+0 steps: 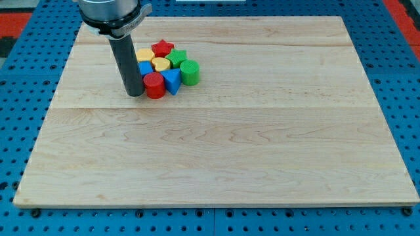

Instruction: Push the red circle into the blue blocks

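The red circle stands in a tight cluster near the view's top left of the wooden board. It touches a blue triangular block on its right and a blue block just above it. My tip rests on the board right against the red circle's left side. The dark rod rises from there up to the arm at the view's top.
The cluster also holds a red star, a yellow block, a yellow heart-like block, a green star-like block and a green cylinder. The wooden board lies on a blue pegboard.
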Tool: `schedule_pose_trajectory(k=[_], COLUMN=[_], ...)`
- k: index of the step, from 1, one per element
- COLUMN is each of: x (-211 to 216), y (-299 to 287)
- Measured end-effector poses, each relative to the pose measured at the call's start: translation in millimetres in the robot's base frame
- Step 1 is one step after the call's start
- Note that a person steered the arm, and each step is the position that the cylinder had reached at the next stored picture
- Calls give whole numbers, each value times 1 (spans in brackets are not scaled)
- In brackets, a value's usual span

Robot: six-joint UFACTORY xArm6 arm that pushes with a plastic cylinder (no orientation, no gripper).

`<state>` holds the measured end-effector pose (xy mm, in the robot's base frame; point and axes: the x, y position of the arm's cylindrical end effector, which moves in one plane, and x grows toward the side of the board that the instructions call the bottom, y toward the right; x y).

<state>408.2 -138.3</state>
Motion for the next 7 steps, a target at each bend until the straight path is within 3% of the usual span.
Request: schedule_pose_trajectory(k=[2,4,7], x=[27,78,78], y=[-39,40,87])
